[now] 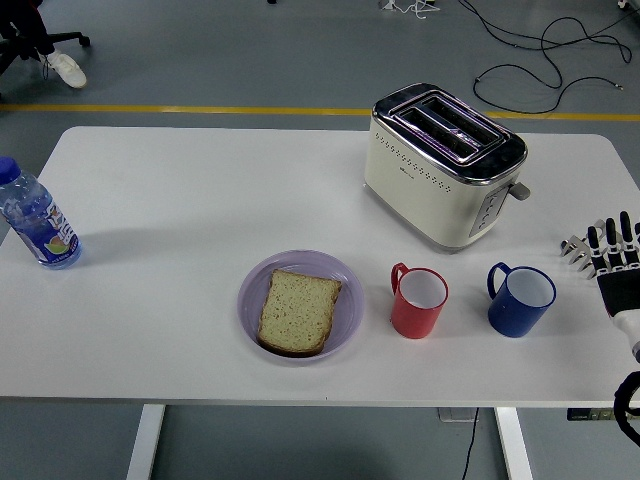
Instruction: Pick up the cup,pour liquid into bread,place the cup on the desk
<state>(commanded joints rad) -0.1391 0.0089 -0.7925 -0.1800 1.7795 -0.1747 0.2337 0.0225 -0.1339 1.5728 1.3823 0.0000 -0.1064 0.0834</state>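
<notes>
A red cup [418, 301] and a blue cup [520, 298] stand upright side by side on the white table [200, 200], handles to the left. A slice of bread [297, 311] lies on a purple plate [347, 295] left of the red cup. My right hand [608, 250] is at the table's right edge, right of the blue cup, fingers spread and holding nothing. My left hand is out of view.
A cream toaster [444, 165] stands behind the cups. A water bottle [36, 217] with a blue cap stands at the table's left edge. Cables lie on the floor at the top right. A person's shoe [66, 68] shows at the top left.
</notes>
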